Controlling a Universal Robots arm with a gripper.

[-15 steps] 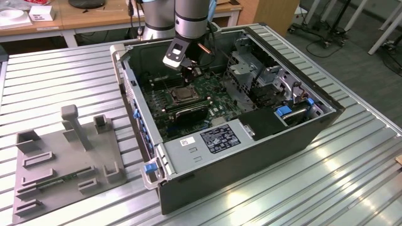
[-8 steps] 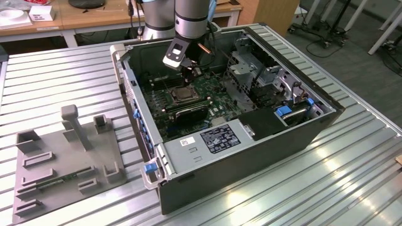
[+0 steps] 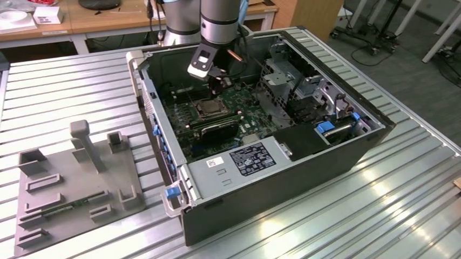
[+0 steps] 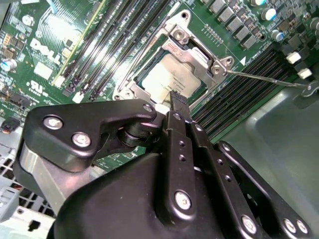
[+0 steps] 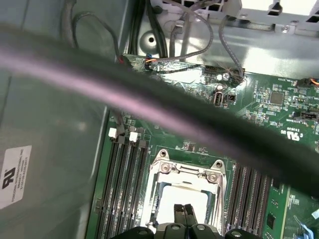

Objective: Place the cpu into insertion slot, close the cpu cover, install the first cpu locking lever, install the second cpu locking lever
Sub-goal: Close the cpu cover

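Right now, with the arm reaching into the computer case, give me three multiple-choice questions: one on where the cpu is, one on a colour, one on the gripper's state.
1. Where is the cpu?
A: in the insertion slot
B: on the floor
C: lifted in the air

2. What colour is the motherboard?
A: red
B: green
C: white

3. What state is the gripper in?
A: wide open
B: clamped on a cable
C: shut, holding nothing

Answers:
1 A, its pale face lies flat inside the silver-rimmed socket.
2 B, the board is green in both wrist views.
3 C, the fingertips meet with nothing between them.
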